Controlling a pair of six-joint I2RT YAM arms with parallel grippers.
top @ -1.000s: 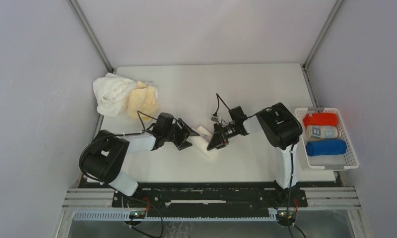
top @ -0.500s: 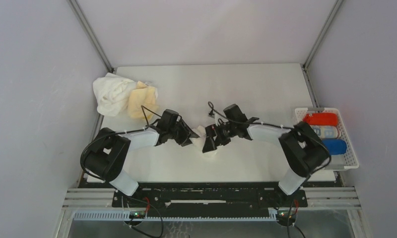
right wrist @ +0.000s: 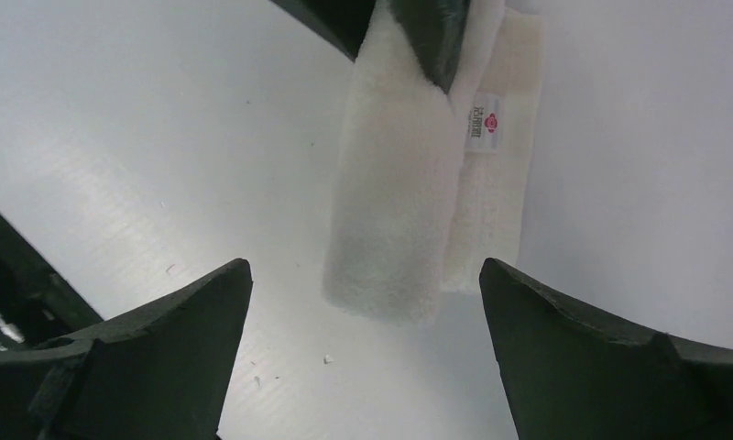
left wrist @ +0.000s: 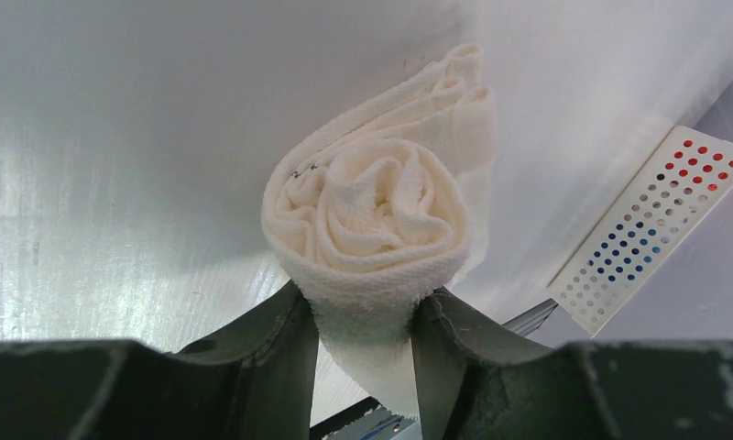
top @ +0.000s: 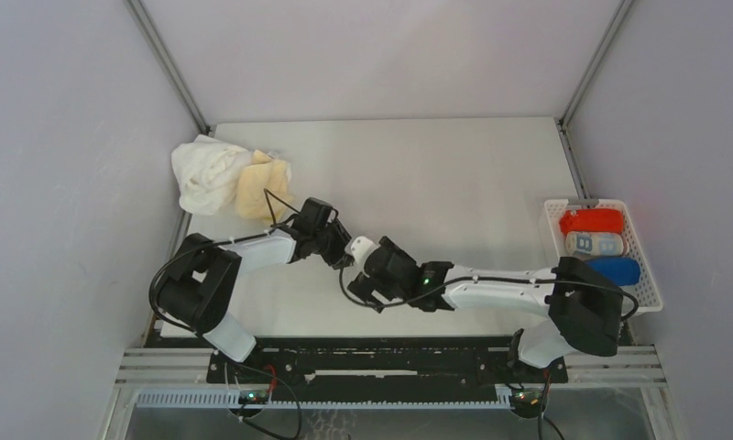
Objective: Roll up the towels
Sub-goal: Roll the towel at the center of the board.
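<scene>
Your left tool grips the rolled cream towel.
It pinches one end at the desk's near middle; your right tool stands wide open just short of the other end, holding nothing.

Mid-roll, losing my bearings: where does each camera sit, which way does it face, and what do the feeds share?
Top external: fixed above and behind the bases, looking down on the table; left arm and right arm show.
Left wrist: on the left arm, looking along its jaws, shut on one end of the rolled cream towel; basket beyond.
Right wrist: on the right arm, looking down between its open jaws at that roll's side.
Shared: all three show the roll; the right wrist view also catches the left jaws.
</scene>
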